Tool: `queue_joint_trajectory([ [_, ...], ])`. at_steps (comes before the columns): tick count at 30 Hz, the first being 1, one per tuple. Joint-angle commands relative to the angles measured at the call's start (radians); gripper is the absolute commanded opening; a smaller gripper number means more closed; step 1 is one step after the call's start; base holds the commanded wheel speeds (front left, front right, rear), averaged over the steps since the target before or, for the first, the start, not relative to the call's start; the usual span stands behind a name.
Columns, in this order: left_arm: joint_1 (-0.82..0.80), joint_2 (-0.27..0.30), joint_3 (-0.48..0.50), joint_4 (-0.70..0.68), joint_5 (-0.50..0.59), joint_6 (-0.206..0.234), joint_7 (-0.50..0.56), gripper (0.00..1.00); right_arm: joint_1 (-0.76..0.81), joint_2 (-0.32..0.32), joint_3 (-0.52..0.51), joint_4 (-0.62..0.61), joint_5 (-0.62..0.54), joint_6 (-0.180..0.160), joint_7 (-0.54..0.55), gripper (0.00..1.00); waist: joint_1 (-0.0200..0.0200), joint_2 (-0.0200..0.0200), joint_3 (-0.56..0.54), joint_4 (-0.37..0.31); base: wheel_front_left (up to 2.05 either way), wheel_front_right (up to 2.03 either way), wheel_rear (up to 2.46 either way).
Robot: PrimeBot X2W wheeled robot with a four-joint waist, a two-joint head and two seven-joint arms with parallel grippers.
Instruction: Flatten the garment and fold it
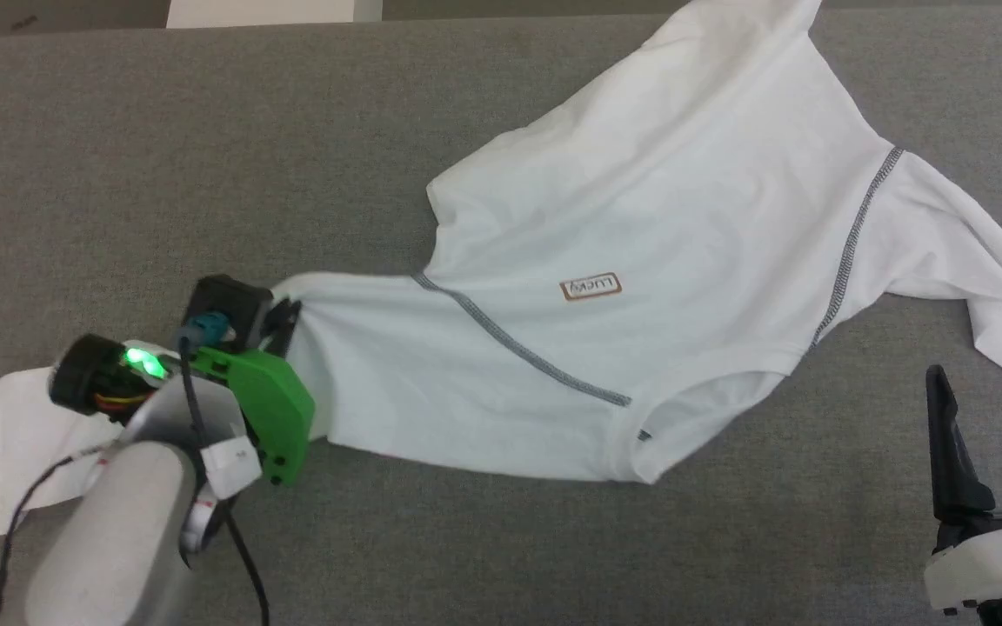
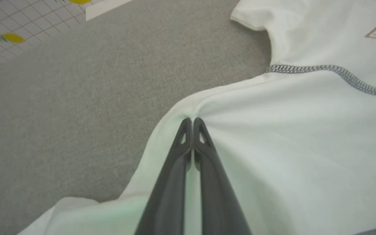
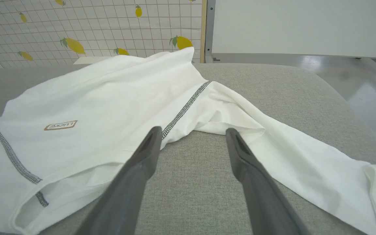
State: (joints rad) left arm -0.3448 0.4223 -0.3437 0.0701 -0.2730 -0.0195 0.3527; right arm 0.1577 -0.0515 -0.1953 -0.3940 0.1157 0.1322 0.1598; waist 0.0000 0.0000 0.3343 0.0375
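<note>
The garment (image 1: 640, 261), a white long-sleeved shirt, lies logo patch (image 1: 591, 287) up and slanted across the grey fabric-covered table (image 1: 205, 156), its hem reaching the far edge. Toward the table's near left, the left gripper (image 1: 286, 327) clamps its two dark fingers (image 2: 204, 153) tight on a pinch of sleeve cloth well out from the grey shoulder seam (image 1: 510, 343) toward the cuff. Toward the near right, the right gripper (image 1: 988, 391) hangs with fingers spread, grasping nothing, just short of the other sleeve (image 3: 305, 156).
</note>
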Motion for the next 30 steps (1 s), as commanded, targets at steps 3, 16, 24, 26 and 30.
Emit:
queue_joint_trajectory([
  [3, -0.049, 0.047, 0.045, -0.046, 0.028, 0.042, 0.000, 0.00, -0.021, 0.001, -0.004, -0.012, 0.006, -0.002, 0.003, 1.00, 0.0000, 0.0000, 0.028, 0.008, 0.00, 0.00, 0.00],
  [16, -0.125, 0.003, 0.094, 0.025, 0.038, 0.145, -0.038, 1.00, -0.060, 0.001, -0.001, 0.004, 0.000, -0.002, -0.002, 1.00, 0.0000, 0.0000, 0.092, 0.003, 0.00, 0.00, 0.00],
  [24, -0.045, -0.017, 0.106, -0.045, -0.006, 0.115, -0.228, 1.00, -0.054, 0.001, 0.004, 0.029, -0.002, -0.002, -0.004, 1.00, 0.0000, 0.0000, 0.031, 0.014, 0.00, 0.00, 0.00],
  [26, 0.001, -0.010, 0.085, -0.100, -0.013, 0.083, -0.266, 1.00, -0.046, 0.001, 0.006, 0.033, -0.001, -0.002, -0.003, 1.00, 0.0000, 0.0000, 0.008, 0.018, 0.00, 0.00, 0.00],
  [30, 0.109, 0.028, 0.005, -0.198, 0.018, 0.023, -0.293, 1.00, -0.028, 0.001, 0.013, 0.039, 0.004, -0.002, 0.002, 1.00, 0.0000, 0.0000, -0.033, 0.022, 0.00, 0.00, 0.00],
])
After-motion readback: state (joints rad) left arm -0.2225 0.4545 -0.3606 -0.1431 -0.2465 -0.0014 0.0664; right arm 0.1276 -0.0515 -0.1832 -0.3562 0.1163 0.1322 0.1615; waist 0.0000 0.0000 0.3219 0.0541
